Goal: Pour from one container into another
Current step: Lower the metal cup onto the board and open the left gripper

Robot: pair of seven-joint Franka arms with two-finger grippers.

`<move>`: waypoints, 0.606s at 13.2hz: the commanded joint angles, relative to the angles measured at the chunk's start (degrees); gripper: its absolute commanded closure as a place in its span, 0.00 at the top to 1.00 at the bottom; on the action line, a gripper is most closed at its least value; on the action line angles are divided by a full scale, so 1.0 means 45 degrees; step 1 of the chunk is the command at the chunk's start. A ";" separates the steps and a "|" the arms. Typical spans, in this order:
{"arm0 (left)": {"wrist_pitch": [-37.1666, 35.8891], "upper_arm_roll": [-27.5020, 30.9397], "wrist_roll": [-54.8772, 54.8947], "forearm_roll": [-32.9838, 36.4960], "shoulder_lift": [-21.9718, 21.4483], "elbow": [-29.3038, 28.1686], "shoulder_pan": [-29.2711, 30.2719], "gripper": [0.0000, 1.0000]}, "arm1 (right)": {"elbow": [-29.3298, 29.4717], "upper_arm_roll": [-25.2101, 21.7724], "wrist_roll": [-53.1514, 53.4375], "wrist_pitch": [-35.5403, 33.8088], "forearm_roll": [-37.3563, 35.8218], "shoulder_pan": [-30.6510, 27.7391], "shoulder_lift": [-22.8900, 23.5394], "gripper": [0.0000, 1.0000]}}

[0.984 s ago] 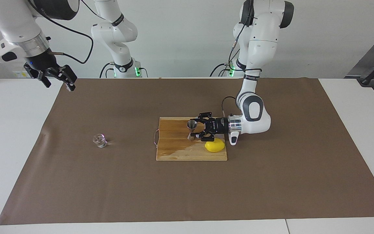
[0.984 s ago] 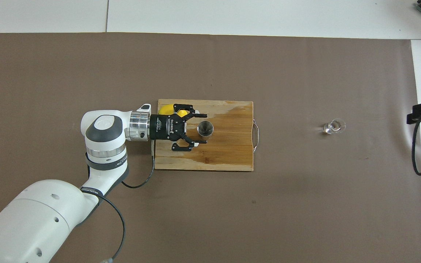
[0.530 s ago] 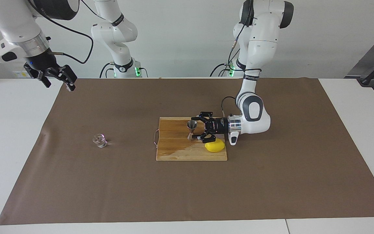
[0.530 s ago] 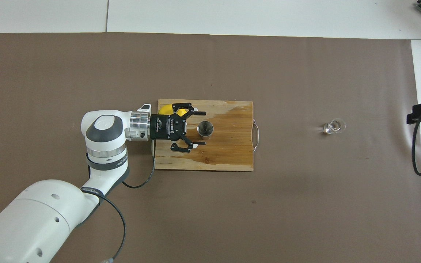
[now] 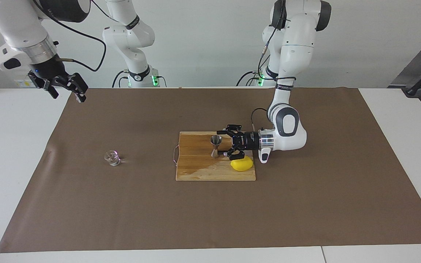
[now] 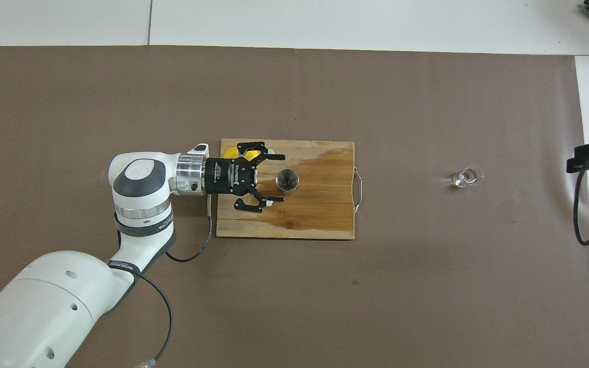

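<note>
A: What is the left gripper [image 5: 222,143] doing?

B: It lies level over the wooden cutting board [image 5: 196,168], fingers spread wide, with nothing held between them. The steel jigger [image 5: 216,145] stands upright at its fingertips, apart from both of them. In the overhead view the two fingertips [image 6: 279,157] reach just past the near edge of the jigger's rim, one to each side of the line to it.

A: So it holds nothing?

B: Nothing. The lemon [image 5: 242,164] rests on the board beside the gripper's body, farther from the robots, at the left arm's end of the board.

A: And the right gripper [image 5: 66,87]?

B: It waits in the air over the table's edge at the right arm's end, fingers apart and empty.

A: Where is the cup to pour from?

B: The tiny clear glass cup [image 5: 112,157] stands on the brown mat, well apart from the board, toward the right arm's end. Neither gripper is near it.

A: How far along, then?

B: I judge that either the pour is over and both vessels are set down, or it hasn't started; whether the jigger holds liquid I cannot tell.
</note>
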 commanded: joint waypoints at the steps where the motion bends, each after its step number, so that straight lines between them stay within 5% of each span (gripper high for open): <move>1: -0.0458 0.0417 -0.0490 -0.0191 -0.0317 -0.0136 -0.0270 1.00 | -0.0101 0.0047 -0.0641 0.0709 0.0059 -0.0120 -0.0055 1.00; 5: -0.1373 0.0767 -0.1269 -0.0210 -0.0512 -0.0038 -0.0211 1.00 | -0.0335 0.0028 -0.2120 0.0867 0.0624 -0.0335 0.0081 1.00; 8: -0.2447 0.1276 -0.2908 0.0488 -0.0708 0.0837 0.0526 1.00 | -0.1212 0.0047 -0.6371 0.1934 0.1153 -0.0687 0.0628 1.00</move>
